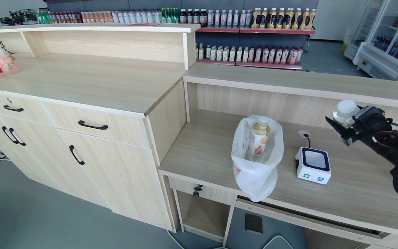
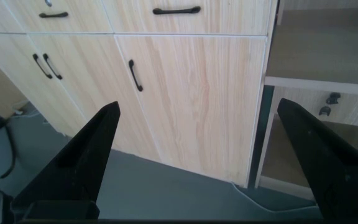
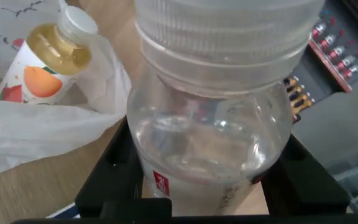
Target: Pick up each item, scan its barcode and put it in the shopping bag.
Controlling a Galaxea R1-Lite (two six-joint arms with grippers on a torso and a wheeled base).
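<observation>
My right gripper [image 1: 344, 128] is shut on a clear bottle [image 1: 345, 110] with a white cap, holding it in the air to the right of the scanner [image 1: 313, 164]. In the right wrist view the clear bottle [image 3: 210, 124] sits between the dark fingers [image 3: 107, 183]. A white shopping bag [image 1: 256, 169] stands open on the lower counter, left of the scanner, with a yellow juice bottle [image 1: 259, 136] upright inside. The bag [image 3: 42, 130] and the juice bottle [image 3: 45, 65] stand to the left of the held bottle. My left gripper [image 2: 197, 168] hangs open with nothing in it, low in front of the cabinet doors [image 2: 191, 93].
Two pink-labelled bottles [image 1: 0, 52] stand at the far left of the higher counter [image 1: 92, 79]. A raised back ledge [image 1: 288, 83] borders the lower counter. Shelves of drinks [image 1: 254, 20] and a fridge [image 1: 389, 41] stand behind.
</observation>
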